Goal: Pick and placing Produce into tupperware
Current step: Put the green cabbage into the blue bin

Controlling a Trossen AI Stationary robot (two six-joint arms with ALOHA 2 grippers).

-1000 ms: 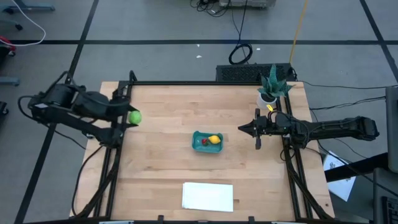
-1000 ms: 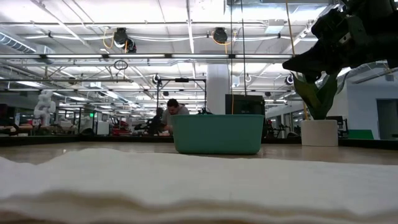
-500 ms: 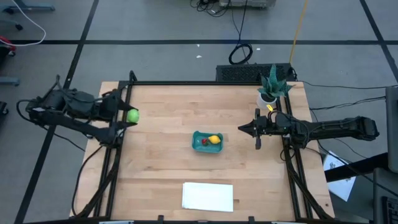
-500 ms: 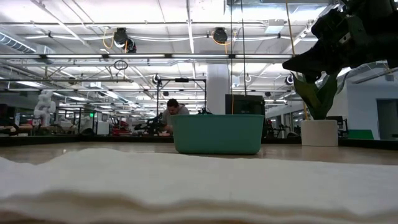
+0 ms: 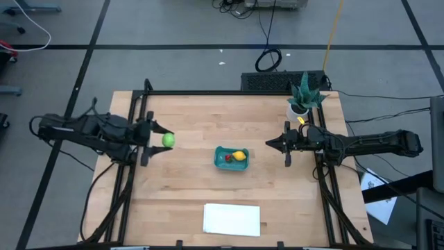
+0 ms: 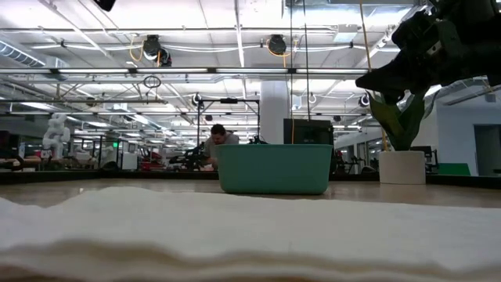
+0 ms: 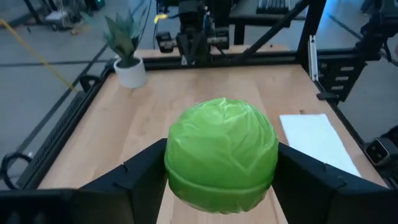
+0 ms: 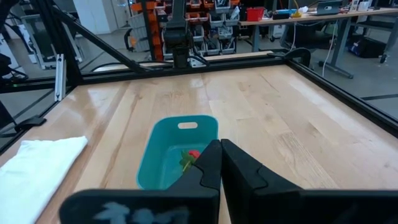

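While the left tool (image 5: pixel 161 140) grips the green ball (image 5: pixel 168 140) — the tupperware (image 5: pixel 231 158) sits well apart.

Grey floor (image 5: pixel 173 28) with dark seam lines, loose cables (image 5: pixel 268 59) lying behind the table. Open workshop hall beyond: white column (image 6: pixel 275 110), ceiling pipes, strip lights, benches, one seated person (image 6: pixel 219 143).

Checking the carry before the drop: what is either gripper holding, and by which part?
The left gripper holds the green ball, fingers on its two opposite sides. The right gripper is shut and holds nothing.
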